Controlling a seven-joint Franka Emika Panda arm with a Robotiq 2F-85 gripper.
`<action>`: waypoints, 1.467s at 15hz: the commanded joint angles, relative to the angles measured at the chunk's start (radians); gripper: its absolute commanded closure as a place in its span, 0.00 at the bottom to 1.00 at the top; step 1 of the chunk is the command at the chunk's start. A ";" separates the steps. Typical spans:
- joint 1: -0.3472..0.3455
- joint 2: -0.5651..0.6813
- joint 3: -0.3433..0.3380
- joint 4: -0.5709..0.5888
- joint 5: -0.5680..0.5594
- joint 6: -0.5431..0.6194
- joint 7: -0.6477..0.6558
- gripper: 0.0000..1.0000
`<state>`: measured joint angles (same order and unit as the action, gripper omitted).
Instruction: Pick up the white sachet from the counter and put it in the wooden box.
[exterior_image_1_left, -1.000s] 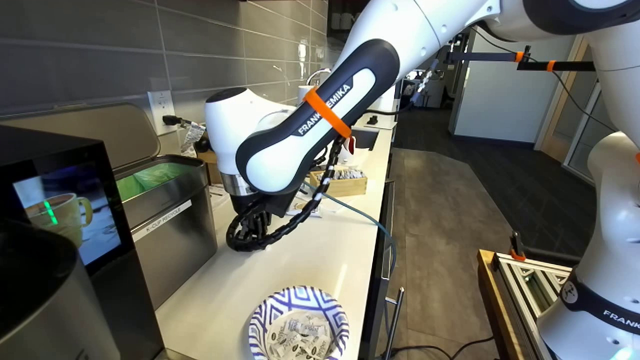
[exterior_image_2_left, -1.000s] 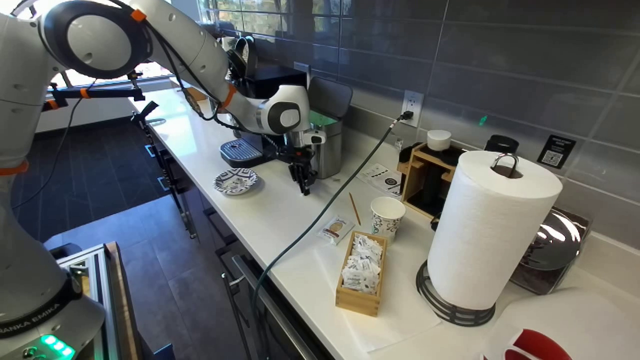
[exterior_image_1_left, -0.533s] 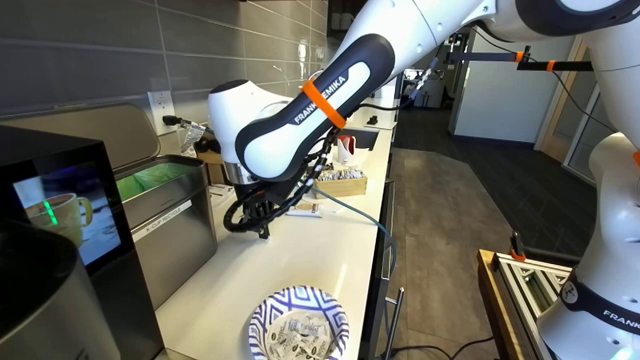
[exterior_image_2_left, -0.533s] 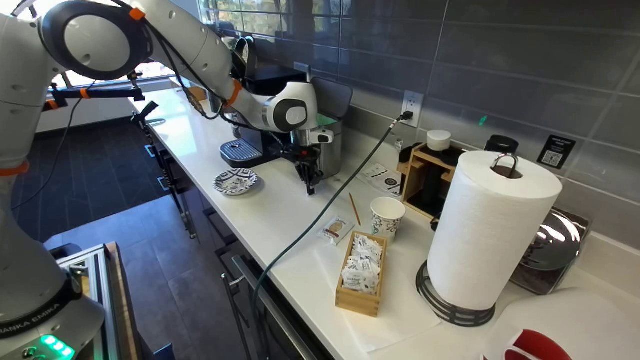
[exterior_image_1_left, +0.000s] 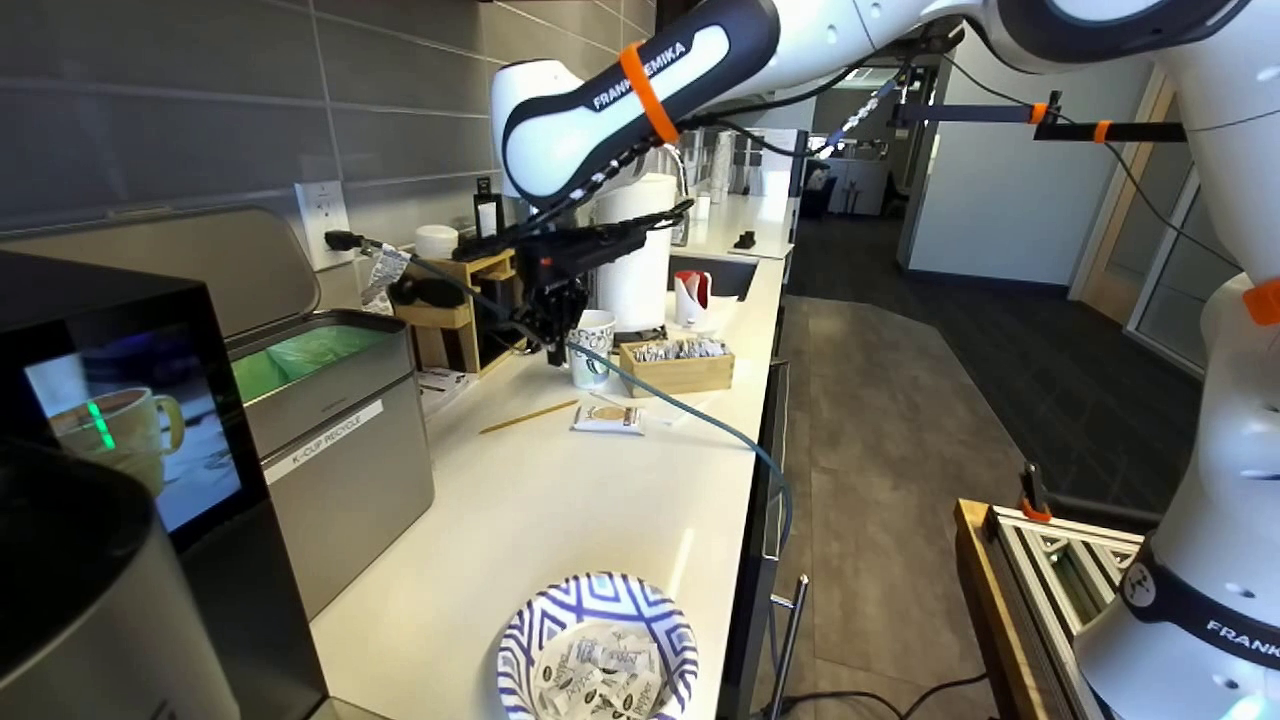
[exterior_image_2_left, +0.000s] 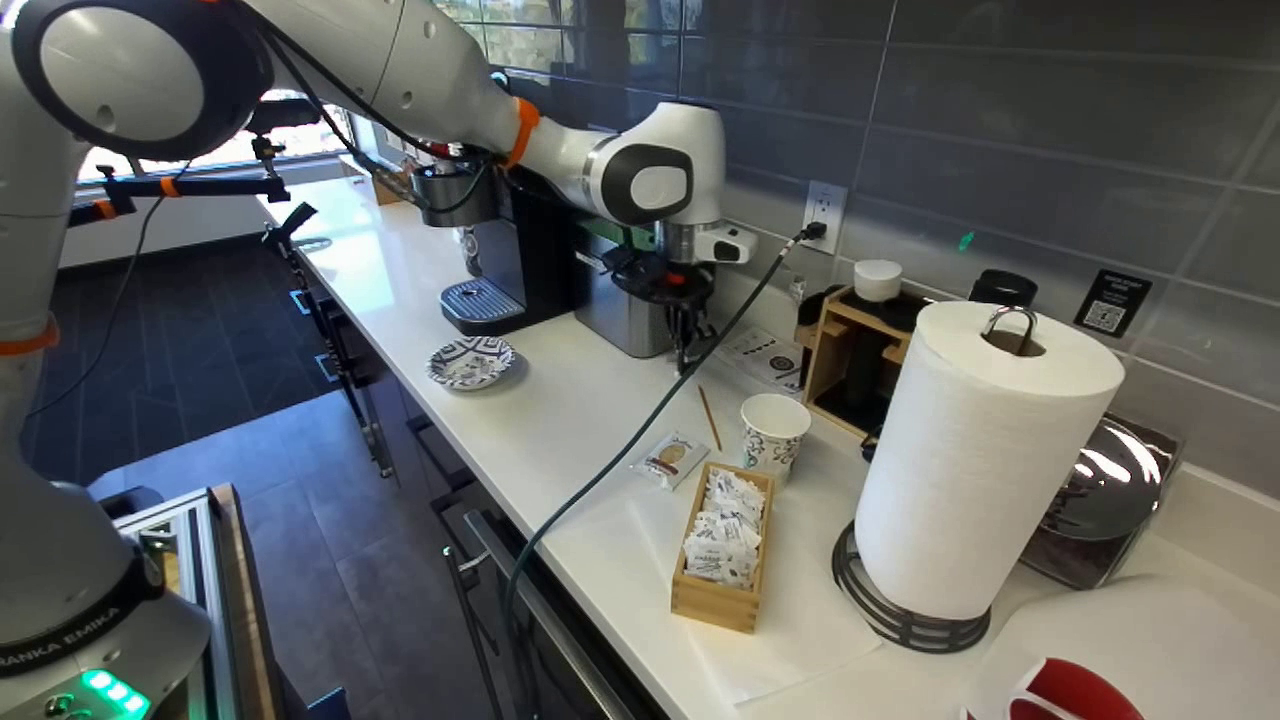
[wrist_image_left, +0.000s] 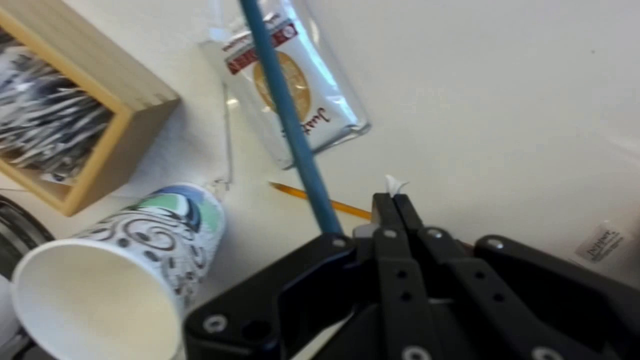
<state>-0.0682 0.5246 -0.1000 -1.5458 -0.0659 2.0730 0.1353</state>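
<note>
My gripper (wrist_image_left: 392, 196) is shut on the white sachet (wrist_image_left: 395, 184); only a small crumpled white end shows past the fingertips. The gripper also shows in both exterior views (exterior_image_1_left: 556, 358) (exterior_image_2_left: 683, 368), raised above the counter, pointing down. The sachet cannot be made out there. The wooden box (exterior_image_2_left: 715, 605) stands on the counter, open at the top and filled with several packets. It also shows in an exterior view (exterior_image_1_left: 690, 374) and at the upper left of the wrist view (wrist_image_left: 115, 65). The gripper is apart from the box, on its wall side.
A blue cable (exterior_image_2_left: 610, 465) slants across the counter between gripper and box. A paper cup (wrist_image_left: 170, 235), a cookie packet (wrist_image_left: 320, 95) and a pencil-like stick (exterior_image_1_left: 528, 416) lie near. A paper towel roll (exterior_image_2_left: 970, 470), patterned plate (exterior_image_1_left: 600, 590) and steel bin (exterior_image_1_left: 360, 500) stand around.
The gripper was low over the counter by the bin. It has risen and moved towards the cup and the wooden box. The box and plate have not moved.
</note>
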 joint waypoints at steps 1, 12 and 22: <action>-0.077 0.019 -0.006 0.126 0.058 -0.181 -0.073 0.99; -0.123 0.120 -0.045 0.260 0.074 -0.314 0.035 0.99; -0.137 0.150 -0.064 0.280 0.083 -0.291 0.126 0.98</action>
<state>-0.2075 0.6714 -0.1588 -1.2724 0.0140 1.7870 0.2644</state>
